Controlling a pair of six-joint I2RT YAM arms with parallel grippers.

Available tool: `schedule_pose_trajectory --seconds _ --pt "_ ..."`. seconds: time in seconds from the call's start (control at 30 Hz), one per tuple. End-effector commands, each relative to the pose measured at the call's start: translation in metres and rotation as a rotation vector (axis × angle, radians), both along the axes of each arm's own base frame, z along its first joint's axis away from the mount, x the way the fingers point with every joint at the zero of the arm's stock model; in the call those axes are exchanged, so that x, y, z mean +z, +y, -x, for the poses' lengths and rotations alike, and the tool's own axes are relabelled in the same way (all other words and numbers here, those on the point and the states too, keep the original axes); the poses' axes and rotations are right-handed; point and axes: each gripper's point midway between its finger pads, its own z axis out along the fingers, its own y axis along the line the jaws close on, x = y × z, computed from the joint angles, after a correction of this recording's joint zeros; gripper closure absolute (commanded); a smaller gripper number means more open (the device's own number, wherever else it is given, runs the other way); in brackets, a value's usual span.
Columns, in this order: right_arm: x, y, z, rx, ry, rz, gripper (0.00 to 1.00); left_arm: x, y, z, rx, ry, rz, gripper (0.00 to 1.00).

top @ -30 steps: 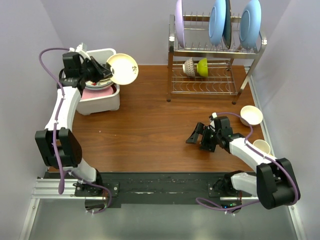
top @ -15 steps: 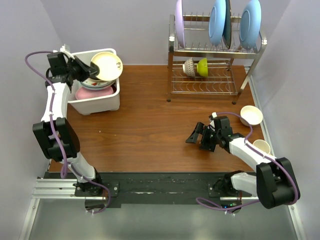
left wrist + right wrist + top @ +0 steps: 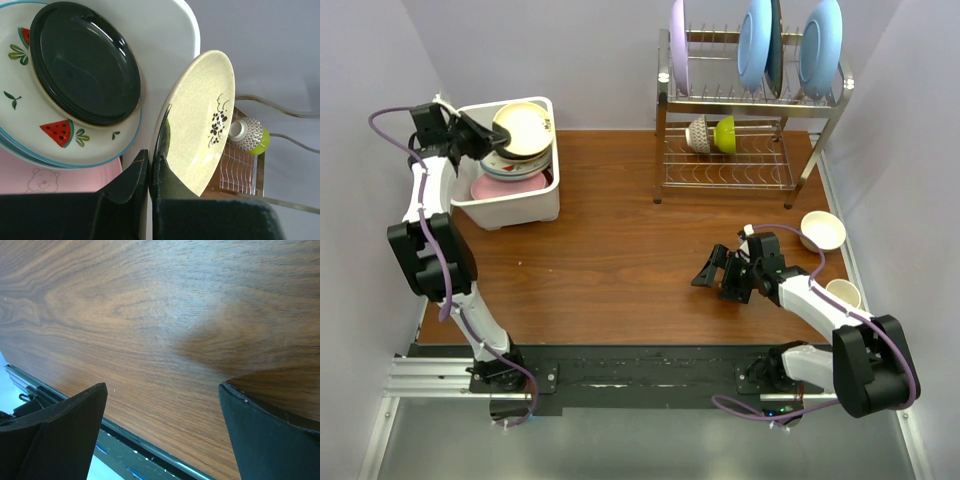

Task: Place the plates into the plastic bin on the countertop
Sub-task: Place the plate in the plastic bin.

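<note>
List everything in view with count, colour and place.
plastic bin: one, white, far left
yellowish plate: one, tilted over bin
dark plate: one, tops stack
watermelon plate: one, white, beneath it
pink plate: one, lowest visible
wire rack: one, steel, far right
rack plates: four, lilac, blue and dark green, top tier
rack bowls: two, patterned and lime, lower tier
cream bowl: one, right edge
mug: one, cream, nearby
countertop: one, brown
left gripper: shut on yellowish plate
right gripper: open, above countertop

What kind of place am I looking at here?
Probably a mock kitchen counter in a robot lab: two-tier steel wire dish rack, white plastic bin holding stacked plates, reddish-brown wood-grain countertop.
</note>
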Motion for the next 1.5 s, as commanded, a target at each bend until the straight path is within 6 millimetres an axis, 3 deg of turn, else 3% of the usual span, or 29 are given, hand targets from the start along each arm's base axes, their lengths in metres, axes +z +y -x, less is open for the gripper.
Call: schedule_pose_trajectory --seconds 0.0,0.47,0.63,1.0,1.37,1.47 --pt "-0.023 -0.018 0.014 -0.014 0.047 0.103 0.01 0.028 0.012 -0.021 0.013 -0.099 0.007 1.00" --pt "-0.030 -0.021 0.023 -0.012 0.073 0.113 0.02 -0.015 0.045 -0.050 0.134 -0.015 0.040 1.00" --pt "-0.029 -0.022 0.025 -0.010 0.069 0.117 0.02 -0.007 0.053 -0.061 0.165 -0.026 0.037 1.00" --pt "-0.027 -0.023 0.027 -0.004 0.064 0.120 0.02 -0.033 0.067 -0.059 0.227 0.081 -0.027 1.00" --pt "-0.027 -0.022 0.028 0.001 0.065 0.117 0.02 -0.051 0.060 -0.058 0.194 0.110 0.001 0.75" --pt "-0.028 -0.022 0.028 0.000 0.067 0.117 0.02 -0.051 0.053 -0.062 0.164 0.102 0.012 0.74"
